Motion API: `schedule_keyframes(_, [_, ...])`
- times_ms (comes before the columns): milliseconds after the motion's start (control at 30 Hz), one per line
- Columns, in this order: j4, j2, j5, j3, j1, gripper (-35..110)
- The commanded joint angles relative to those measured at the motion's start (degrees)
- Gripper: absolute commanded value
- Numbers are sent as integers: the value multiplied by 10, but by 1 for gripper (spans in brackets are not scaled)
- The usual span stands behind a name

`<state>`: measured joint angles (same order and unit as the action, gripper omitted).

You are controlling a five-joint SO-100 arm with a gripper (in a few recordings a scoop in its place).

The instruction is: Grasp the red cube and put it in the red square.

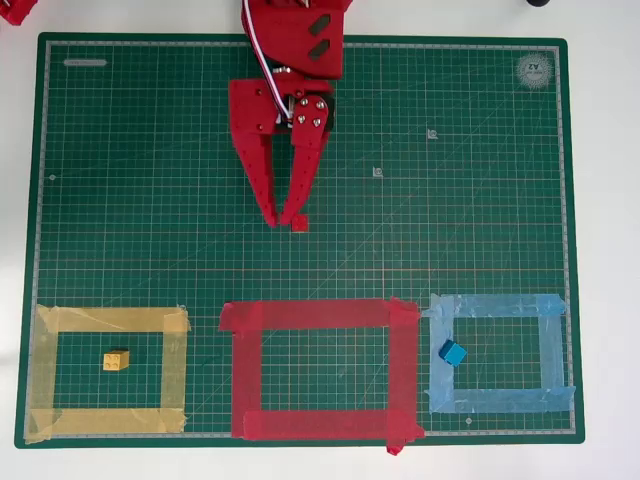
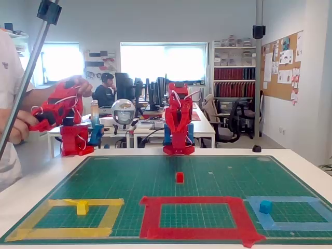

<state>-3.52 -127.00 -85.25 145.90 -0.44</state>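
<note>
The red cube (image 1: 299,223) lies on the green mat, just right of my fingertips in the overhead view. In the fixed view the red cube (image 2: 179,177) sits alone mid-mat, well in front of the arm. My red gripper (image 1: 280,220) points toward the mat's front, its fingers drawn together at the tips with nothing between them. In the fixed view the gripper (image 2: 178,124) hangs above the mat's far edge, clear of the cube. The red square (image 1: 318,368) of wide tape lies at the front centre, with bare mat inside it (image 2: 195,215).
A yellow tape outline (image 1: 108,372) at the front left holds a yellow cube (image 1: 116,360). A light blue outline (image 1: 500,352) at the front right holds a blue cube (image 1: 453,352). A camera pole (image 2: 28,72) slants at the left.
</note>
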Motion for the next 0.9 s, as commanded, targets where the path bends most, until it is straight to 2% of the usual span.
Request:
schedule_keyframes(0, [112, 58, -16, 11, 10, -1])
schedule_keyframes(133, [144, 104, -16, 8, 10, -1])
schedule_keyframes(400, [354, 262, -16, 16, 4, -1])
schedule_keyframes(533, [425, 320, -16, 12, 3, -1])
schedule_keyframes(867, [497, 424, -16, -44, -3, -1])
